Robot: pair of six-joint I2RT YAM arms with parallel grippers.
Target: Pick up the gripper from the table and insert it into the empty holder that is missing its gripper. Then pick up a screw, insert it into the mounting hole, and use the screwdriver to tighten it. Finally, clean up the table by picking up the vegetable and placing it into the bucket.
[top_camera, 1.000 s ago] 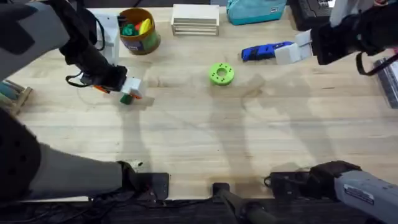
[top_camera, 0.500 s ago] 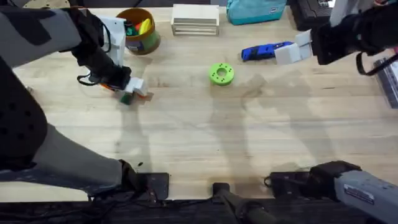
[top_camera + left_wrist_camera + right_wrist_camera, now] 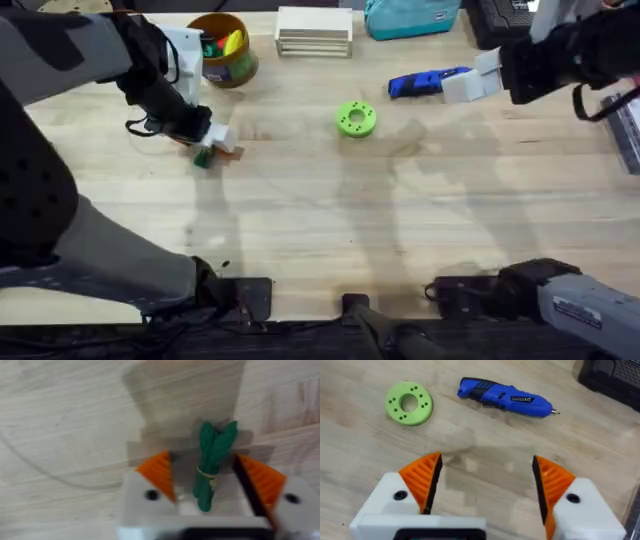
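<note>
1. The bucket [image 3: 222,50] stands at the table's far left, near the left gripper [image 3: 205,148].
2. That gripper's jaws stand apart, with the vegetable [image 3: 212,464] lengthwise between them; contact unclear.
3. The right gripper [image 3: 485,487], well apart, gapes empty.

We see the left end effector [image 3: 212,146] low on the counter [image 3: 320,220] with the vegetable [image 3: 203,157] at its tip; the bucket [image 3: 222,50] sits near behind; right end effector [image 3: 470,85] beside the screwdriver [image 3: 425,82]; green disc [image 3: 356,118] mid-counter.
</note>
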